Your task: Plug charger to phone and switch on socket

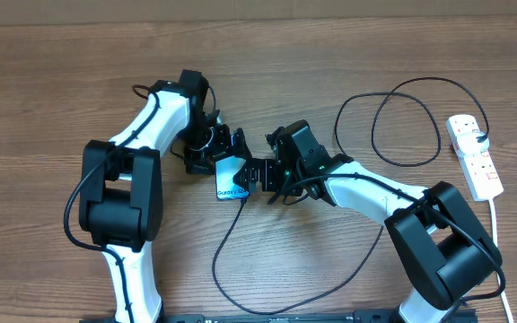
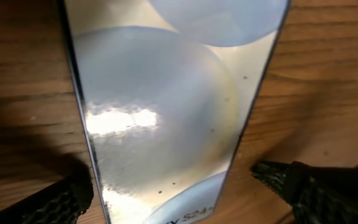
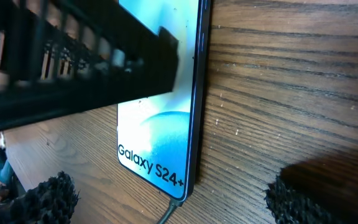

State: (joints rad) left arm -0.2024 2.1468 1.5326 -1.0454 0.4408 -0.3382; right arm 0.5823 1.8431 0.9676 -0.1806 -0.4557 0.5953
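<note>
Both grippers sit open around the phone (image 1: 232,179), which lies flat, screen up, near the middle of the wooden table (image 1: 61,72). The left gripper (image 2: 173,190) straddles its long edges with the jaws spread wide and nothing held. The right gripper (image 3: 166,202) is equally wide and empty at the "Galaxy S24+" end.

The charger (image 1: 214,265) leaves that bottom edge, so the connector looks seated. Its thin black cable loops across to the socket (image 1: 474,157) at the far right.

The phone is slim, stiff and glassy, likely slippery, and is best pinched across its long edges. The cable is limp and light. The socket's switch probably needs one fingertip pressing down, and the light strip may slide.
</note>
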